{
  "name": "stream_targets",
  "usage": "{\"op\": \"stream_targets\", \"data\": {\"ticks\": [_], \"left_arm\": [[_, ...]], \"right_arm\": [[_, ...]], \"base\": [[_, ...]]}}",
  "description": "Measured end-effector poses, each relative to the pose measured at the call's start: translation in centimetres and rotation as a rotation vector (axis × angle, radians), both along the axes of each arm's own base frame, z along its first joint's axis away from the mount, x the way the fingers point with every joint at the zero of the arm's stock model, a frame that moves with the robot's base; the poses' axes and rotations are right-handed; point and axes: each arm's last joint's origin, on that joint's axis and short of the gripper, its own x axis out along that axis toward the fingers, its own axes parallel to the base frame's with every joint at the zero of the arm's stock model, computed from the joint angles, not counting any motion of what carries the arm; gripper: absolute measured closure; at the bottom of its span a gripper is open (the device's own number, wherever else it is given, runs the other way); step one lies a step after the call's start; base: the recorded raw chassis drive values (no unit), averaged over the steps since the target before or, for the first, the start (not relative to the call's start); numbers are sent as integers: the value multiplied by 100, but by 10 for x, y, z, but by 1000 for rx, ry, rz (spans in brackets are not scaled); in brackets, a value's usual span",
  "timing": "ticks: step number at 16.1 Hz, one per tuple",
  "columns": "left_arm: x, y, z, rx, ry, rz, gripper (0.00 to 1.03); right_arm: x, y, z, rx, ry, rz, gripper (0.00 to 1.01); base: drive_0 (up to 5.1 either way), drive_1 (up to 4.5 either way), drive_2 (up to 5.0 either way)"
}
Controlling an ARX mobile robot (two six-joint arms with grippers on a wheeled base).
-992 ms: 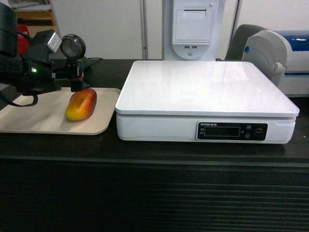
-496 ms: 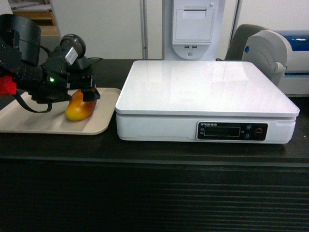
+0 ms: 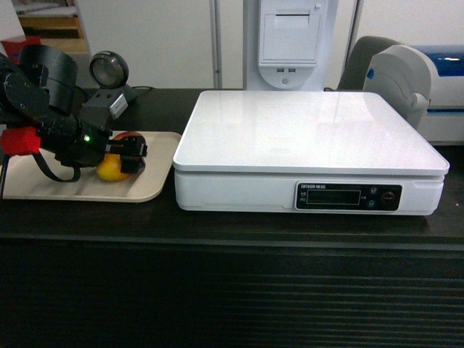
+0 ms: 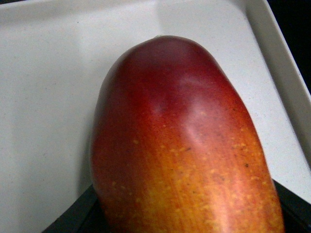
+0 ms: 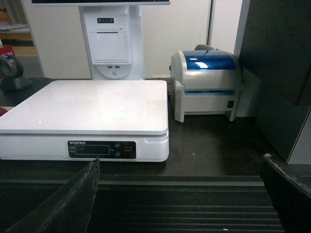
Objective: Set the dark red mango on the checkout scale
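The dark red mango (image 3: 109,170) lies on a beige tray (image 3: 80,190) at the left of the checkout (image 3: 232,290). My left gripper (image 3: 123,154) is down over it, closing, with one dark finger on each side of the fruit. In the left wrist view the mango (image 4: 180,145) fills the frame, red at its far end and orange near me, resting on the tray (image 4: 48,73). The white scale (image 3: 304,130) stands to the right of the tray with a bare platform. My right gripper (image 5: 180,194) hangs open and empty before the counter's ribbed front, with the scale (image 5: 92,104) ahead.
A round black scanner (image 3: 109,70) stands behind the tray. A white terminal post with a printer (image 3: 290,43) rises behind the scale. A white and blue label printer (image 5: 206,82) sits right of the scale, next to a dark wall panel (image 5: 277,63).
My left gripper has come down until its fingers straddle the mango. The mango has stayed on the tray.
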Motion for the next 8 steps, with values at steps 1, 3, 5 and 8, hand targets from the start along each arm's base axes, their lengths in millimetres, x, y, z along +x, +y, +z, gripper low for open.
{"op": "stream_targets", "data": {"ticks": [1, 3, 5, 8], "left_arm": [[0, 0, 0, 6, -1, -2, 37], [0, 0, 0, 15, -12, -11, 43], [-6, 0, 3, 24, -19, -18, 43], [-15, -2, 33, 42, -73, -40, 43]], "right_arm": [[0, 0, 0, 0, 0, 0, 3], [0, 0, 0, 0, 0, 0, 3], [0, 0, 0, 0, 0, 0, 3], [0, 0, 0, 0, 0, 0, 3]], "base": [[0, 0, 0], [0, 0, 0], [0, 0, 0], [0, 0, 0]]}}
